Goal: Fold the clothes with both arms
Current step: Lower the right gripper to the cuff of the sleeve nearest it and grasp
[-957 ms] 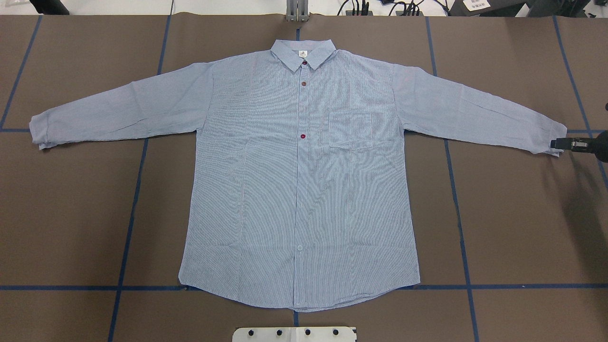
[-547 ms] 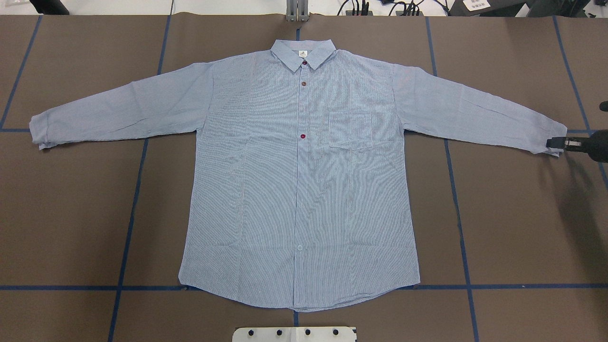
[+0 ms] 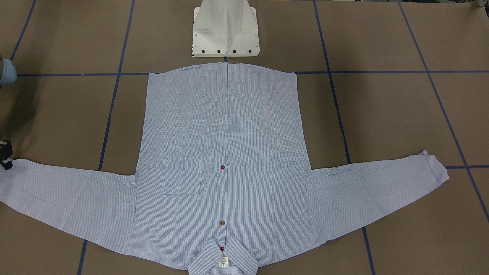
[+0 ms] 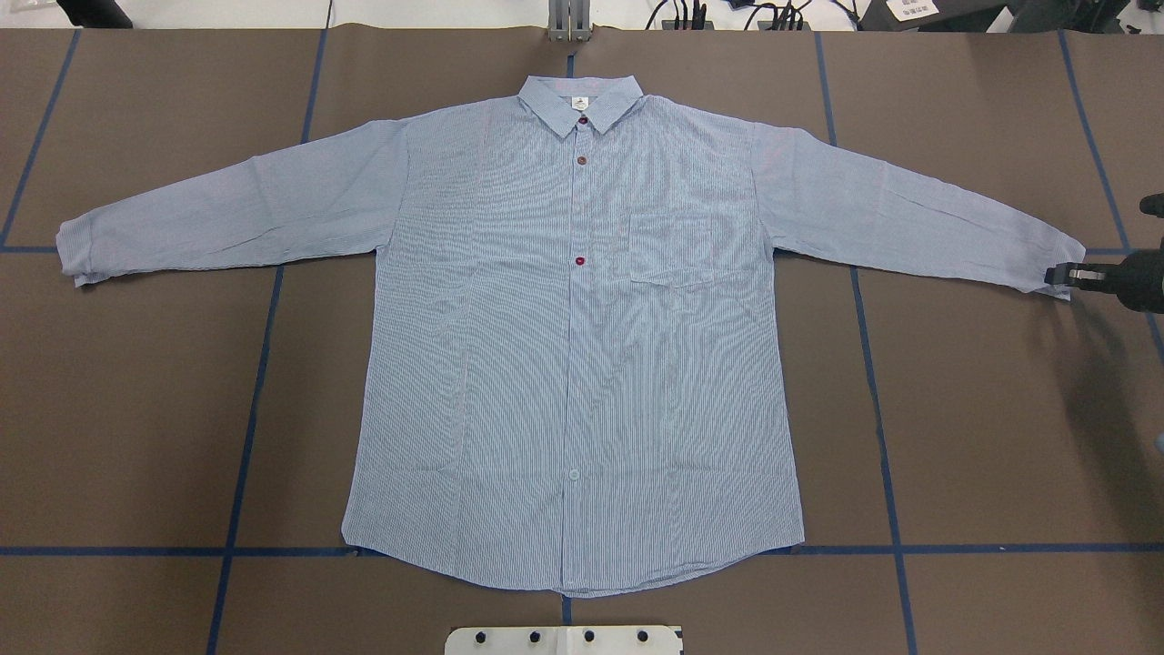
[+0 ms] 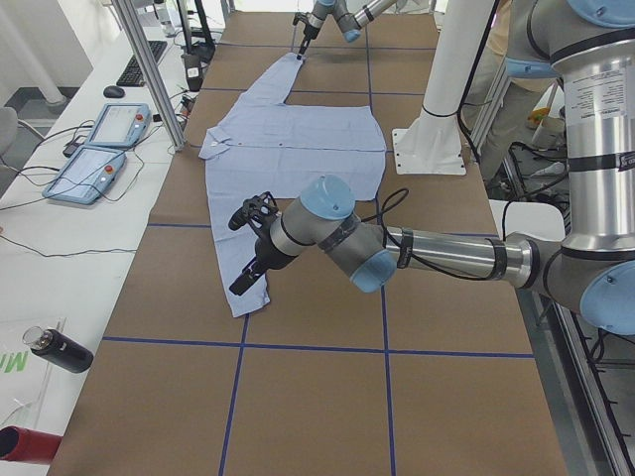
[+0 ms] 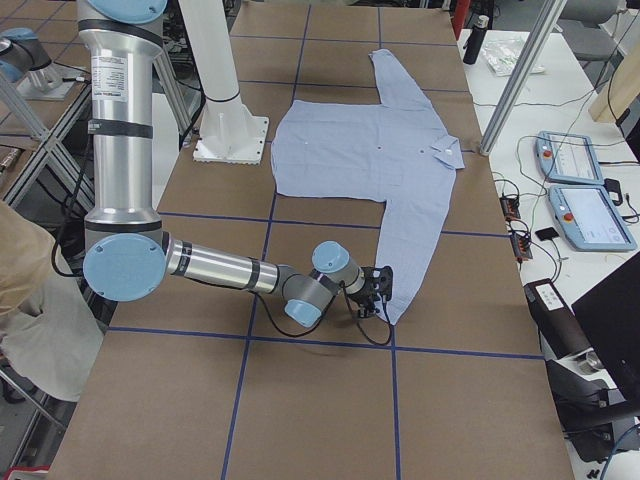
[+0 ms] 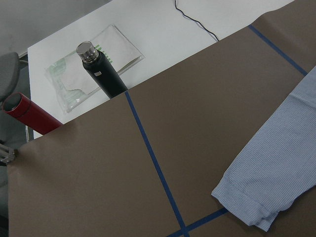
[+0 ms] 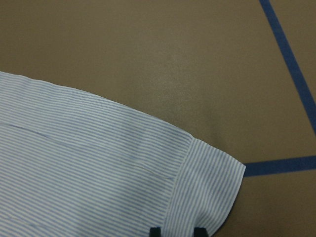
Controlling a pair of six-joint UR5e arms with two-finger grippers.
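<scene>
The striped light-blue shirt [image 4: 573, 346] lies flat and face up on the brown table, both sleeves spread wide and the collar [image 4: 580, 98] at the far side. My right gripper [image 4: 1059, 273] is low at the right cuff [image 8: 207, 197]. In the right wrist view its two black fingertips [image 8: 155, 231] stand apart, open, with the cuff's edge between them. My left gripper [image 5: 241, 283] hovers well above the left cuff [image 7: 256, 202] and shows only in the exterior left view, so I cannot tell its state.
The white pedestal [image 3: 225, 30] stands at the shirt's hem. Off the table's left end lie a black bottle [image 7: 101, 71], a red cylinder [image 7: 29, 116] and a plastic bag. Two control tablets [image 5: 99, 149] lie on the side bench. Blue tape lines cross the table.
My right gripper has slid a little left, onto the edge of the right cuff. The shirt lies as before.
</scene>
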